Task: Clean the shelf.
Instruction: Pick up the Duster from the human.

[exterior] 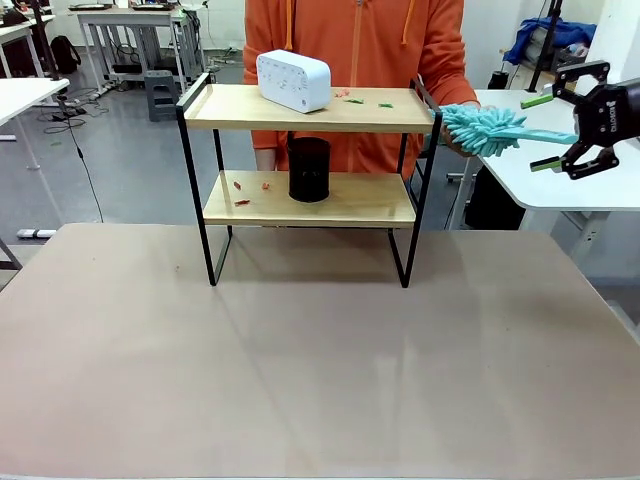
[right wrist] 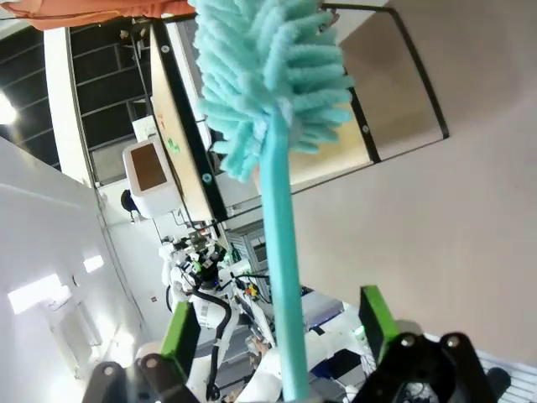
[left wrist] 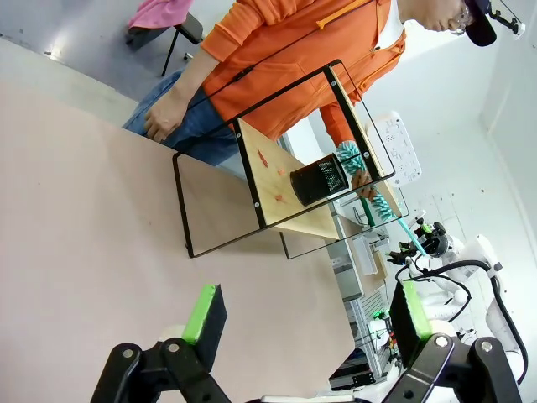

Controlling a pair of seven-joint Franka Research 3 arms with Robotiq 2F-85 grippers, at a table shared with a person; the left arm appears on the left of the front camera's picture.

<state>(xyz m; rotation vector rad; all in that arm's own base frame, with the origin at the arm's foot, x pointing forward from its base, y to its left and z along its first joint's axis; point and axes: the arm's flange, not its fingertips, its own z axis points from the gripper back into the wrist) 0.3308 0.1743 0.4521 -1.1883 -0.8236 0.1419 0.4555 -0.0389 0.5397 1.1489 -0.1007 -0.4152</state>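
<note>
Since no wiping looks to have begun, the job seems barely started. On the far part of the desk (exterior: 320,380) stands the shelf (exterior: 230,108), with a white box (exterior: 293,80) on top and a black cup (exterior: 309,170) below. The right end effector (exterior: 535,132) brackets the teal duster (exterior: 485,128) handle, pads apart, not clamped on it — the person (exterior: 350,40) holds its fluffy end. The left end effector (left wrist: 309,315) gapes wide. Small red and green scraps (exterior: 355,98) litter both boards.

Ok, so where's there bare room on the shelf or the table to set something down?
Widest: the table in front of the shelf. Lower board, right of the black cup, is bare; left of it lie red scraps. Top board is partly taken: white box, coloured bits; both its ends are free.
</note>
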